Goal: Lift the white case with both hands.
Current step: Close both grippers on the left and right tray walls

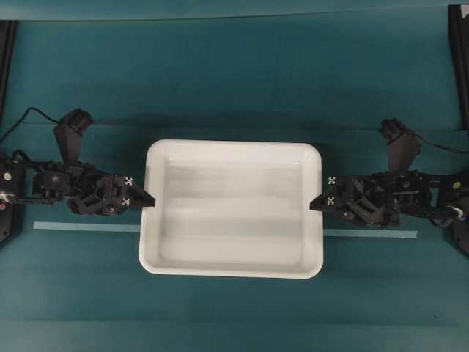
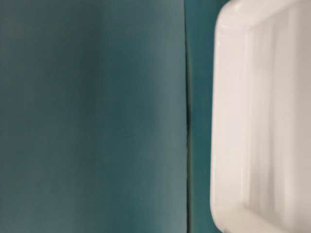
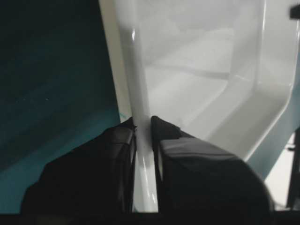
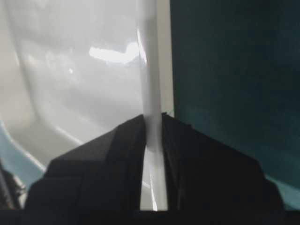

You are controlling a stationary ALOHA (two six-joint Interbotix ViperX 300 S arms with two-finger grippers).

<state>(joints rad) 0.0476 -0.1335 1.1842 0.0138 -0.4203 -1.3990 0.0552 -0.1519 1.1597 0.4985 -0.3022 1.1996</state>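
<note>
The white case (image 1: 233,209) is a large shallow glossy tray in the middle of the teal table, empty inside. My left gripper (image 1: 150,199) is shut on the rim of its left short side; in the left wrist view the rolled rim (image 3: 140,98) runs between my two black fingers (image 3: 161,140). My right gripper (image 1: 314,204) is shut on the rim of the right short side; the right wrist view shows the rim (image 4: 151,70) pinched between the fingers (image 4: 131,140). The table-level view shows one end of the case (image 2: 262,116), close up.
A pale blue tape line (image 1: 80,227) runs across the table under the case and shows again at the right (image 1: 374,235). Black frame posts (image 1: 6,44) stand at the far left and far right (image 1: 460,44) corners. Teal cloth surrounds the case.
</note>
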